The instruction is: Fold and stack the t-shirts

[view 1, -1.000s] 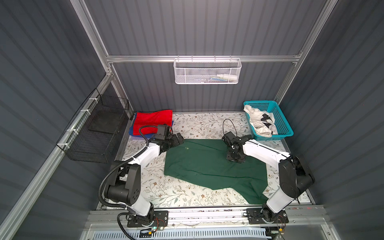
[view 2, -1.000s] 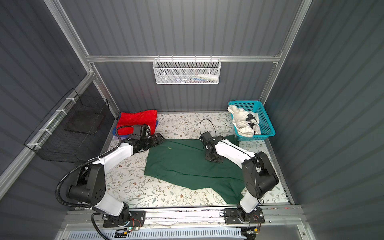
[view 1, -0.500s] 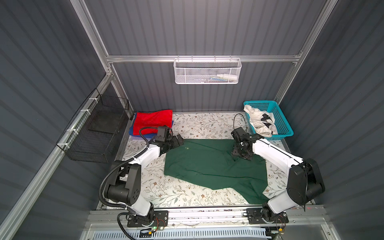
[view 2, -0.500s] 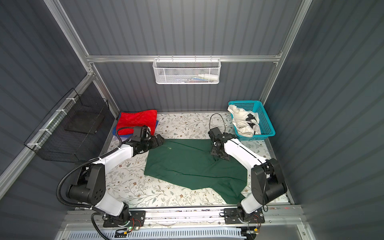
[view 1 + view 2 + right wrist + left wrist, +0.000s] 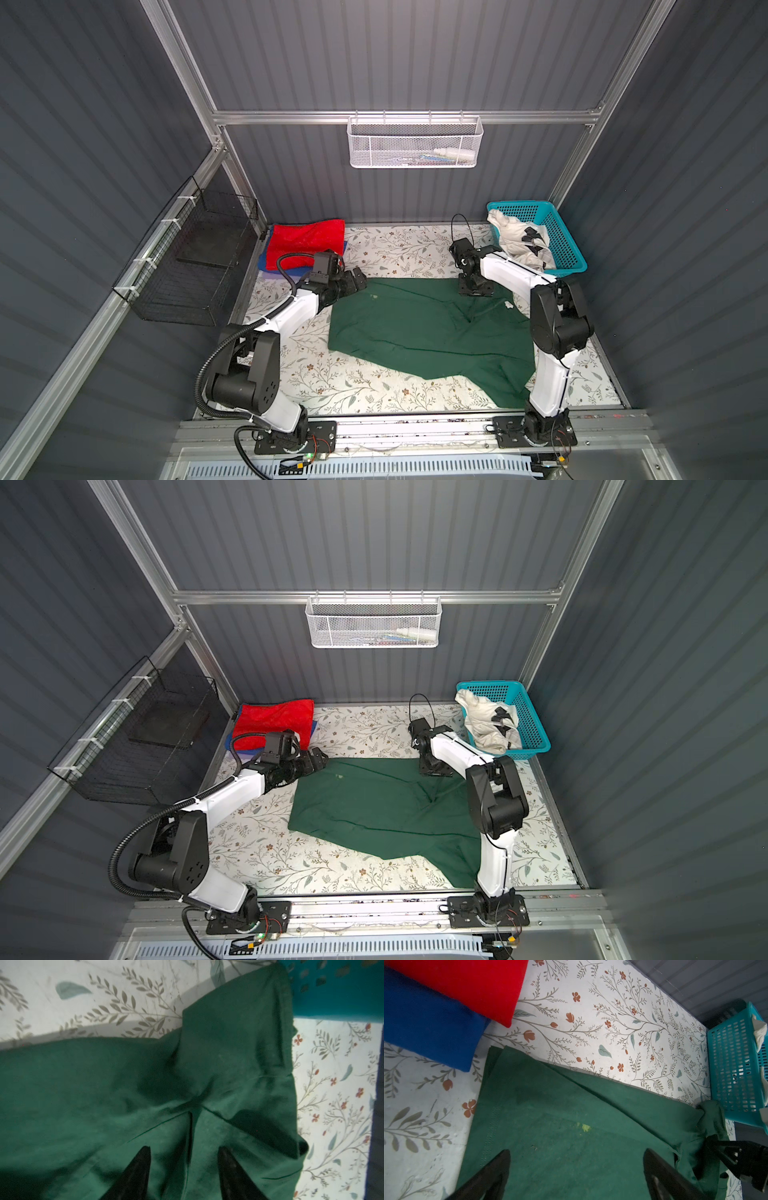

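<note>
**Both top views.** There are four shirts. A green shirt (image 5: 415, 332) lies spread on the flowered table (image 5: 395, 249), and its far right part is hidden behind the right arm. A folded red shirt (image 5: 305, 241) at the far left covers all but the edge of a blue shirt (image 5: 266, 266). A white shirt (image 5: 519, 245) lies crumpled in the single turquoise basket (image 5: 519, 204) at the far right. There are two arms. The left gripper (image 5: 357, 280) is at the green shirt's far left corner and the right gripper (image 5: 434, 769) at its far edge.

**Left wrist view.** The fingers (image 5: 496, 1174) of the left gripper (image 5: 577, 1152) are cut off by the frame. The jaws are spread wide over the green shirt (image 5: 550, 1115) and hold nothing.

**Right wrist view, blurred.** The jaws of the right gripper (image 5: 184, 1149) stand partly apart with a crease of the green shirt (image 5: 124, 1074) between them. Contact with the cloth cannot be made out.
</note>
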